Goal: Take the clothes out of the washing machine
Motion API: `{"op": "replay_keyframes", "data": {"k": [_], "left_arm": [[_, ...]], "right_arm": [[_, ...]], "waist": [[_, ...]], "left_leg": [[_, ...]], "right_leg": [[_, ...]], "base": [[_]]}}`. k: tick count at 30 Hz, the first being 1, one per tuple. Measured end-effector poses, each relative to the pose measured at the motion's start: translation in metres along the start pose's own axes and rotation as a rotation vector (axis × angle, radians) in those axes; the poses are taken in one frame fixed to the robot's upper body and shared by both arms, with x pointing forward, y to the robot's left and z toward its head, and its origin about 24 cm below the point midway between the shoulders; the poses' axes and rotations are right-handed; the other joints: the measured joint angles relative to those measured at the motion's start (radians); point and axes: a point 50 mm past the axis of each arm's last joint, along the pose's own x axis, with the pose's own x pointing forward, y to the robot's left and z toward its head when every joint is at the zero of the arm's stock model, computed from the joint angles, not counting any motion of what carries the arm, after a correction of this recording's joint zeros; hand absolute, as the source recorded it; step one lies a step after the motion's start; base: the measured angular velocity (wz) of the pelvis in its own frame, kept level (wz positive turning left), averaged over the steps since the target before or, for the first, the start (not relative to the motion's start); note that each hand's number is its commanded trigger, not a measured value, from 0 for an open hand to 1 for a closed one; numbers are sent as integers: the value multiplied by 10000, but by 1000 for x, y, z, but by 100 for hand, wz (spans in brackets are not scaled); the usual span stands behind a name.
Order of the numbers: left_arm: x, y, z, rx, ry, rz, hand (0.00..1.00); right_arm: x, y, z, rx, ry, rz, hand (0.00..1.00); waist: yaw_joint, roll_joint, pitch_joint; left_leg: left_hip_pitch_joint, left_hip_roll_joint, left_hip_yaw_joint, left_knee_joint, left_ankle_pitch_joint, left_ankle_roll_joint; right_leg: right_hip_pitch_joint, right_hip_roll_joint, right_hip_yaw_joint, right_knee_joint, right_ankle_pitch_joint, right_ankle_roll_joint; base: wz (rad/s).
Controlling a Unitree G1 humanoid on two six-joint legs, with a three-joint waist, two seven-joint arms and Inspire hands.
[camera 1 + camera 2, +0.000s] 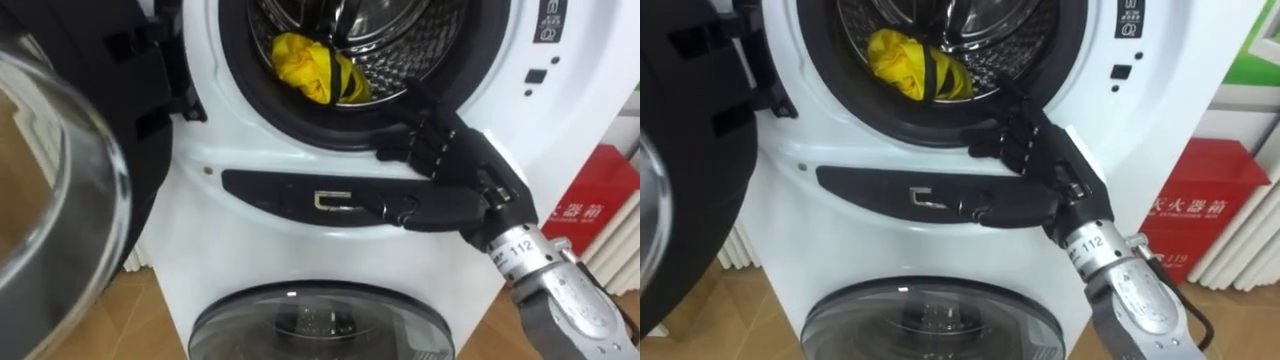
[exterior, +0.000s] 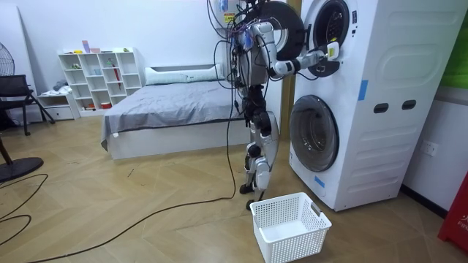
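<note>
Yellow garment [image 1: 315, 68] bunched low in upper washing machine's [image 1: 300, 250] drum [image 1: 400, 45], untouched. Right hand [image 1: 455, 165] at drum's lower rim just beside it, fingers loosely bent, thumb stretched leftward, gripping nothing. Door [image 1: 70, 180] swung open at left. White basket [image 2: 289, 226] on floor near lower machine.

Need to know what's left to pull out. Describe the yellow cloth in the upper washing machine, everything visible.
The yellow cloth is bright, soft-looking fabric crumpled into a loose bunch with many folds; a dark band crosses its right part. It lies low at the front of the metal drum, against the perforated wall, just behind the dark door seal. The right hand rests on the seal's lower right, clear of the cloth.
</note>
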Motion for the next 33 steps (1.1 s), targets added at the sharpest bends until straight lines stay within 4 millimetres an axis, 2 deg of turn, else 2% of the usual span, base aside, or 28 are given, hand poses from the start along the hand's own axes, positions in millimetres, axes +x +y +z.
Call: {"op": "replay_keyframes", "data": {"k": [3, 10, 16, 19, 21, 24, 27, 33], "left_arm": [[0, -3, 0, -9, -5, -163, 0], [0, -1, 1, -48, -58, -171, 0], [0, 5, -6, 22, 208, -27, 0], [0, 7, -8, 81, 266, -8, 0], [0, 8, -8, 139, 270, -7, 0], [0, 10, -7, 157, 273, 26, 0], [-1, 9, -12, 162, 448, 6, 0], [-2, 10, -20, 179, 828, 61, 0]], "right_arm": [[0, 2, 3, -191, -43, 279, 0], [-2, 6, 13, -72, -119, 1138, 0], [-2, 11, 14, 643, 54, 1769, 0], [0, 26, 31, 1161, -719, 2620, 0], [9, 46, 55, 1872, -1902, 3854, 0], [16, 62, 75, 2618, -2759, 5201, 0], [14, 67, 81, 3031, -3036, 5713, 0], [12, 76, 82, 3498, -3189, 6360, 0]], "waist": [[-8, -44, -14], [-40, -88, -32], [-21, -269, -68], [107, -270, -69], [335, -276, -75], [602, -356, -107], [807, -386, -43], [849, -345, -16]], "left_leg": [[-17, 6, 5, -115, 34, -57], [-2, 101, 75, -211, 27, -157], [155, 208, 123, -291, 3, -303], [157, 233, 79, -310, -11, -348], [191, 232, 5, -302, -38, -385], [203, 200, -145, -302, -46, -388], [327, 189, -300, -297, -111, -340], [313, 130, -356, -285, -198, -266]], "right_leg": [[2, 36, -3, -15, 56, -106], [-5, 151, -9, -176, 80, -220], [166, 272, 58, -260, 64, -340], [239, 308, 31, -339, 53, -384], [299, 316, -18, -371, 12, -398], [434, 301, -189, -535, -1, -398], [640, 244, -278, -575, -82, -319], [679, 185, -277, -577, -128, -241]], "base": [[0], [-3], [-2], [5], [12], [21], [21], [1]]}}
